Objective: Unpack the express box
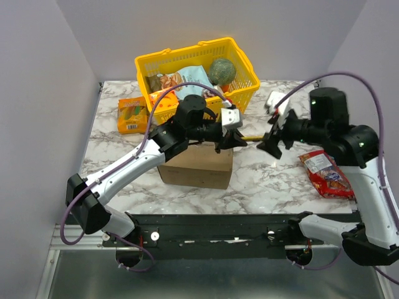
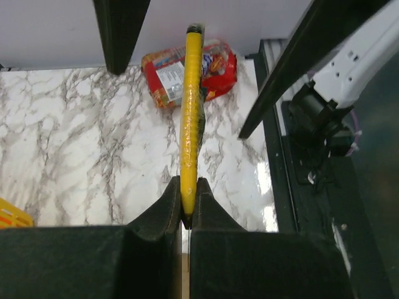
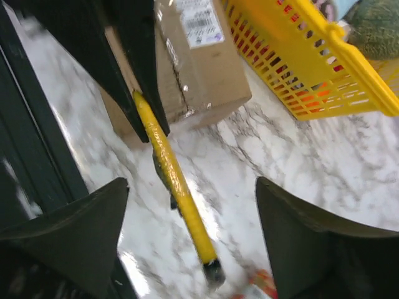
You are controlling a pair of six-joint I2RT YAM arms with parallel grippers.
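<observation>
Overhead, we see two robot arms meeting above a white marbled desk (image 1: 274,180). The left fingers (image 2: 176,205) are clenched on one end of a long thin yellow wrapped stick (image 2: 190,112), holding it level and pointing it at the other arm, probably for a handover. The right fingers (image 1: 273,142) are spread wide on either side of its free black-tipped end, touching nothing.

The plain brown corrugated cardboard express box (image 1: 199,163) sits on the desk directly under the left arm, its white label visible from the right wrist. We cannot see inside it.

Behind it stands a yellow plastic mesh basket (image 1: 184,52) holding a round green object (image 1: 221,70), a pale blue packet (image 1: 193,76) and other snack packets. A small orange snack box (image 1: 133,115) lies beside the basket, and a red snack bag (image 1: 326,174) lies near the right arm.
</observation>
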